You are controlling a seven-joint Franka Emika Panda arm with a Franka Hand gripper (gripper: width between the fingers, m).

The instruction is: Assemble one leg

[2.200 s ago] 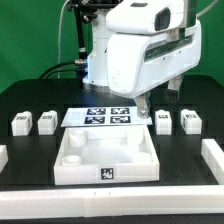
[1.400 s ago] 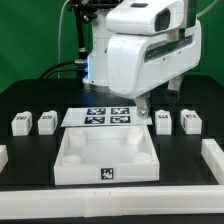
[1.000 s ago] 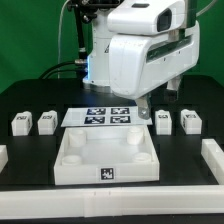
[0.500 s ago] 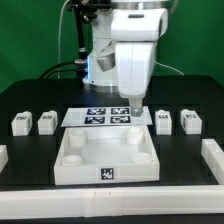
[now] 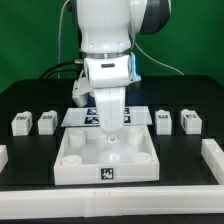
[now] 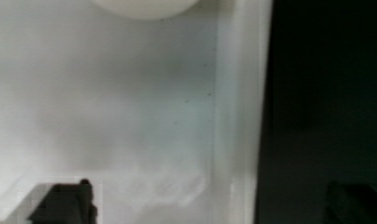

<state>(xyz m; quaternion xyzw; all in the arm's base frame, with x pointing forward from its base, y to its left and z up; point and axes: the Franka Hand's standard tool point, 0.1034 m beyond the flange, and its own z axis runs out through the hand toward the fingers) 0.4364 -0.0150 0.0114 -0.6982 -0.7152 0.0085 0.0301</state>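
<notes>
The jaws stand apart over the white tray (image 5: 70,170) (arm (image 5: 105,60) partly hides the marker board (image 5: 74,117)), legs (image 5: 46,122) either side.

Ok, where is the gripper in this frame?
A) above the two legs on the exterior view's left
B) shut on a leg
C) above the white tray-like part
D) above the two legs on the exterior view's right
C: the gripper hangs open and empty over the white tray-like part, while all four legs lie apart from it on the table.
</notes>
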